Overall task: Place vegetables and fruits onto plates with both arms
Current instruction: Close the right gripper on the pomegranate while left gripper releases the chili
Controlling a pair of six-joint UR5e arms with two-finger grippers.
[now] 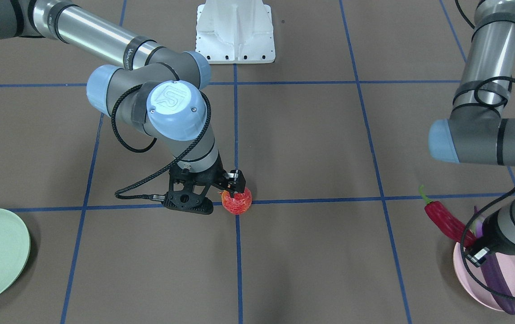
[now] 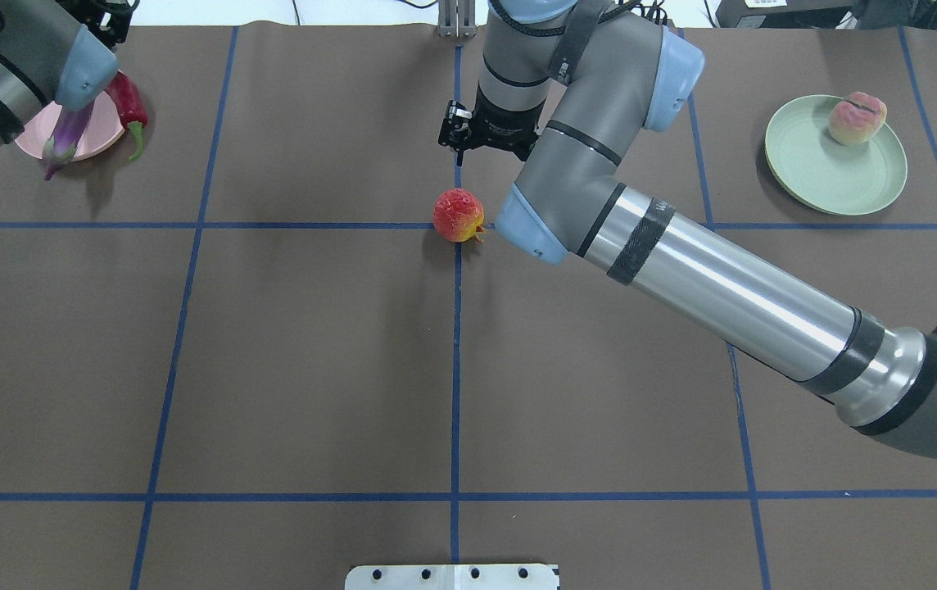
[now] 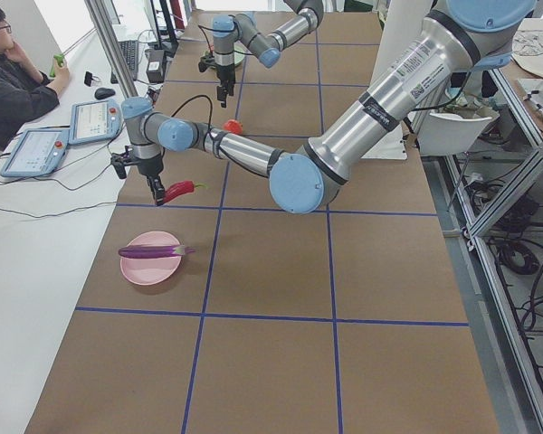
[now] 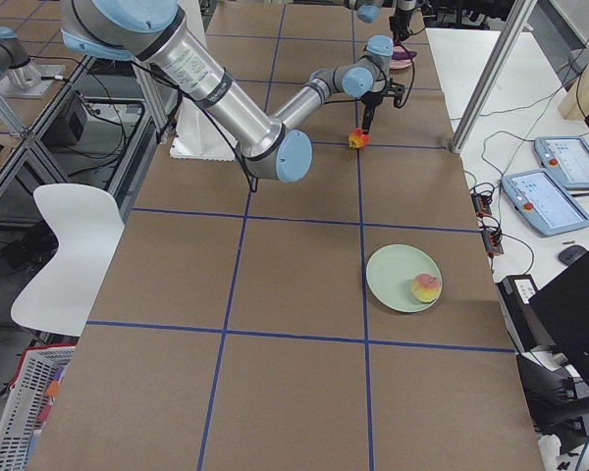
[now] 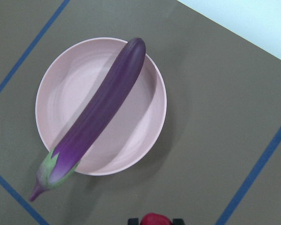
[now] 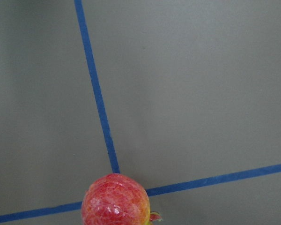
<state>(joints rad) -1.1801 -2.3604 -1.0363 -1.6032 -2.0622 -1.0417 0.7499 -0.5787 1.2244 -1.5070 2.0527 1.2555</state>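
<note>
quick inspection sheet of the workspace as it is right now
surface: brown table with blue tape grid, no spills seen
job's things: eggplant across pink plate, stem end over the rim; peach on green plate; pomegranate on the table at a tape crossing; chili not on a plate
clutter: nothing seen
grippers: left gripper shut on chili; right gripper above pomegranate, open or shut unclear
cables: black cable loops at right wrist
surroundings: seated operator, tablets, white chair

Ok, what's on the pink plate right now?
Only the eggplant, lying across the pink plate, its cap past the rim. The plate beneath it is visible.
</note>
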